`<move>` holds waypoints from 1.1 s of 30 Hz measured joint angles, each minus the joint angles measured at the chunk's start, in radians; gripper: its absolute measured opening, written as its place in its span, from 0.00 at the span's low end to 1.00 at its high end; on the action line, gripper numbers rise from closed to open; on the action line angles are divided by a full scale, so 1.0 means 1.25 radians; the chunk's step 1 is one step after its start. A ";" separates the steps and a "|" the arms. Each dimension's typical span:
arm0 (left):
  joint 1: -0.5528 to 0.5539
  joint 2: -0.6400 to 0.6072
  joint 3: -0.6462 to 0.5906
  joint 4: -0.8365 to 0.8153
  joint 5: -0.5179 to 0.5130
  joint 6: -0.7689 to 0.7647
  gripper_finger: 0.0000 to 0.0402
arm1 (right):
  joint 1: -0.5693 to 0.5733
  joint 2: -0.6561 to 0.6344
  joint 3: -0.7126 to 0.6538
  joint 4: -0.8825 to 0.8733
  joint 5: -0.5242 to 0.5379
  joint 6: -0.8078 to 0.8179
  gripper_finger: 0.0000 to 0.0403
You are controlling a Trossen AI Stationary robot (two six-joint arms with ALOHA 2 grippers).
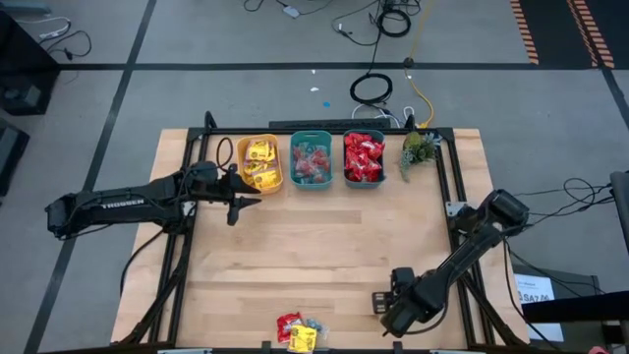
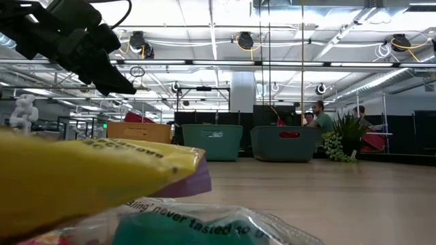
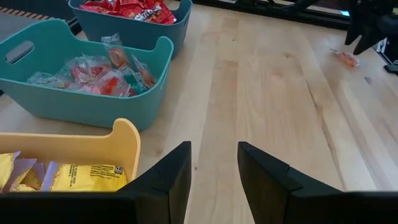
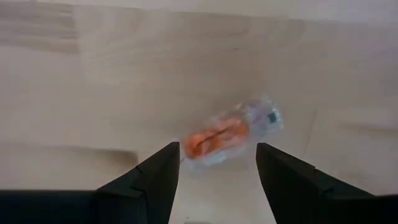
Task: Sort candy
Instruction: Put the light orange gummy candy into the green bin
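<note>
High view first: the wooden table [image 1: 324,256] fills the middle of the floor, with three bins in a row along its twelve o'clock edge. Reaching in from nine o'clock, the left arm lies stretched nearly flat across the table's side, its left gripper [image 1: 236,204] hanging beside the yellow bin [image 1: 260,163]; its wrist camera shows the two dark fingers [image 3: 171,177] parted with bare wood between them, gripping nothing. From three o'clock the right arm folds down at the elbow and drops toward five o'clock, where the right gripper [image 1: 381,302] hovers low over the boards; its fingers [image 4: 155,174] stand apart on either side of a single clear-wrapped orange sweet [image 4: 230,134] lying on the wood, not touching it. The yellow bin holds yellow packets [image 1: 258,162], the middle teal bin [image 1: 312,160] holds tiny clear-wrapped pieces [image 3: 99,74], and the other teal bin [image 1: 364,157] holds red packets [image 1: 364,157]. A small green plant [image 1: 418,149] sits just beside that last bin. At six o'clock, against the table's edge, a little pile of unsorted candy [image 1: 298,332] waits, red and yellow together
</note>
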 joint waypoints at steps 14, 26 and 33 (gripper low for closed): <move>0.000 0.000 0.000 0.001 -0.002 -0.003 0.35 | 0.003 0.114 0.005 0.053 -0.031 -0.031 0.49; 0.000 0.000 0.000 0.002 -0.002 -0.001 0.35 | 0.014 0.083 0.000 0.057 -0.067 -0.085 0.04; 0.000 0.000 0.000 0.002 -0.003 0.002 0.35 | 0.016 -0.045 -0.001 -0.061 -0.018 -0.069 0.03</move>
